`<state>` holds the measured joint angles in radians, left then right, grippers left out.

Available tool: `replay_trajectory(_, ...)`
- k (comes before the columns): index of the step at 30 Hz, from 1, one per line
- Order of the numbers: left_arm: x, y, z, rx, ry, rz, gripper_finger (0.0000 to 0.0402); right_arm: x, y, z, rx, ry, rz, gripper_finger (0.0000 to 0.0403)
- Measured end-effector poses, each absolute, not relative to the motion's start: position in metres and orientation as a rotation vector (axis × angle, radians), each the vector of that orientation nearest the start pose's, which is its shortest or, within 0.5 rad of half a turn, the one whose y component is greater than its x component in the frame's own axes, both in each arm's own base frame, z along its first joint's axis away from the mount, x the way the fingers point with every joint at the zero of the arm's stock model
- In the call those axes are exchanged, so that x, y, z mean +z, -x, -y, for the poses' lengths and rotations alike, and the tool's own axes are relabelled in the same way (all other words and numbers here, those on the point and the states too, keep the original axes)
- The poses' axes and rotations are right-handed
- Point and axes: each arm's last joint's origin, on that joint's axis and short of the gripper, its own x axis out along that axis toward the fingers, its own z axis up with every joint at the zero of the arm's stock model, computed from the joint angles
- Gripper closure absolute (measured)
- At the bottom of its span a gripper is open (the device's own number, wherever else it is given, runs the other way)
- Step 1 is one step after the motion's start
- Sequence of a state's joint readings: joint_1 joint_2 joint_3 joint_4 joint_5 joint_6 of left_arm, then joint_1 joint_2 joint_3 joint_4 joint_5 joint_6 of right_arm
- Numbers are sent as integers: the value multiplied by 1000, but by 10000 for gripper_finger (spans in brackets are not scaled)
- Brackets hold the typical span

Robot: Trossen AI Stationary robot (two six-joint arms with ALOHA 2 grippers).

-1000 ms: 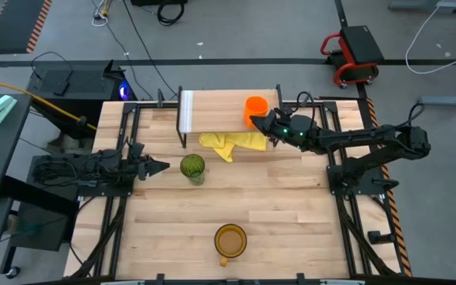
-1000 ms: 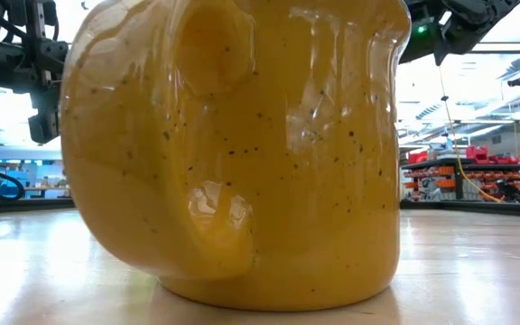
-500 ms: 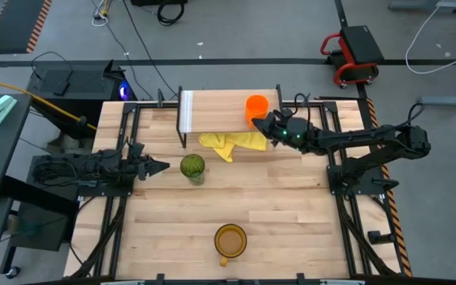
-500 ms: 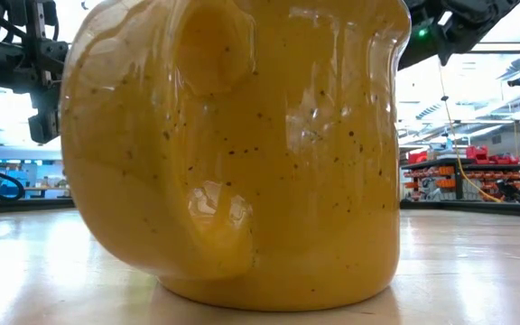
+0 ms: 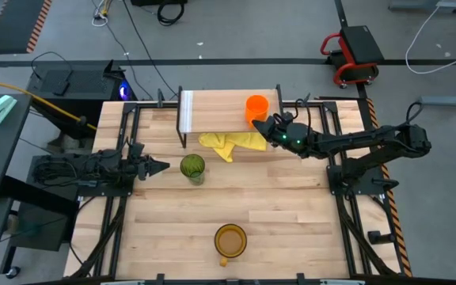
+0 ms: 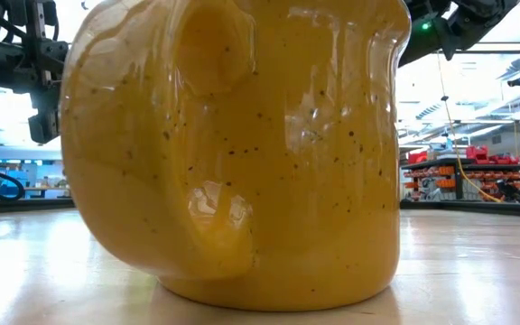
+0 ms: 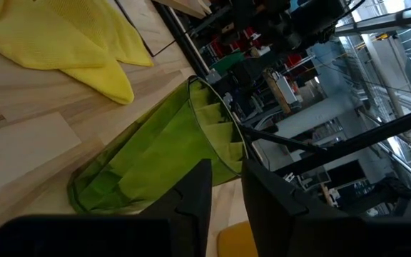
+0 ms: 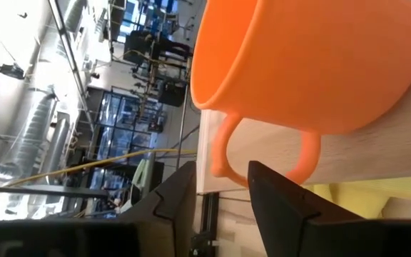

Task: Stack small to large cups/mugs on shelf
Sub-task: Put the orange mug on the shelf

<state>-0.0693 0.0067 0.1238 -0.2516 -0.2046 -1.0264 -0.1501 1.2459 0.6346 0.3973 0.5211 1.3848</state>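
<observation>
The small orange mug [image 5: 256, 105] stands upright on the shelf [image 5: 212, 109], at the right end of its board, in the upper middle of the high view. The right gripper [image 5: 266, 127] sits just beside the mug, its jaws apart with a narrow gap; in the right wrist view the mug's handle [image 8: 262, 153] hangs directly ahead of that gap, not pinched. The mug looks placed, so the step in hand reads as clearing away from it.

To do that well, the right gripper should draw straight back along the line of its jaws, keeping them apart so neither catches the handle loop and drags the mug off the board's edge.

The amber mug [image 5: 229, 241] waits at the lower middle of the desk [image 5: 291, 206], well apart from the shelf. The green tumbler [image 5: 192, 167] stands near the desk's centre-left, close to the yellow cloth [image 5: 232, 142]. The left gripper [image 5: 158, 166] rests just beside the tumbler, jaws slightly apart and holding nothing; the left wrist view shows the tumbler right ahead of them
</observation>
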Motion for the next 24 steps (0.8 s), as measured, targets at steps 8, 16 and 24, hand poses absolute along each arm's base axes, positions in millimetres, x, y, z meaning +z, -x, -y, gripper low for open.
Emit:
replay_trajectory(8,181,-88,0,191,1004,-52,312,243,-257,44,-735,-1244,306,263)
replay_trajectory(16,181,-88,0,191,1004,-52,318,243,-258,28,-724,-1218,295,261)
replay_trajectory(24,189,-88,0,147,1020,27,311,243,-259,4,-678,-1203,262,261)
